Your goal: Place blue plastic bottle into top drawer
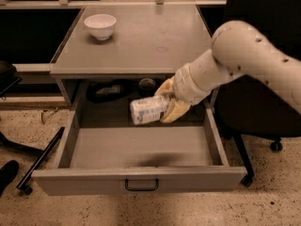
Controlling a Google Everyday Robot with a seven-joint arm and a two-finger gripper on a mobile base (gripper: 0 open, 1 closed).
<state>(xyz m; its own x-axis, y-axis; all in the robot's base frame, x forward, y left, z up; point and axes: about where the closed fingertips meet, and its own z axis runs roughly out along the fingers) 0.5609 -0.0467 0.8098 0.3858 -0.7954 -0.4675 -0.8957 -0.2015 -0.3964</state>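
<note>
The blue plastic bottle (148, 109) lies on its side in my gripper (167, 103), with its pale label facing the camera. The gripper is shut on it and holds it above the rear middle of the open top drawer (141, 147), below the cabinet's top edge. The drawer is pulled far out, a wide grey tray with a small black handle (141, 185) at the centre of its front panel. My white arm (244, 55) reaches in from the right. The bottle's cap end is hidden by the fingers (176, 111).
A white bowl (100, 26) stands at the back left of the cabinet top (155, 36). Dark objects (109, 91) lie in the recess behind the drawer. A black chair (263, 102) stands at the right, and a black bar (42, 159) lies on the floor at the left.
</note>
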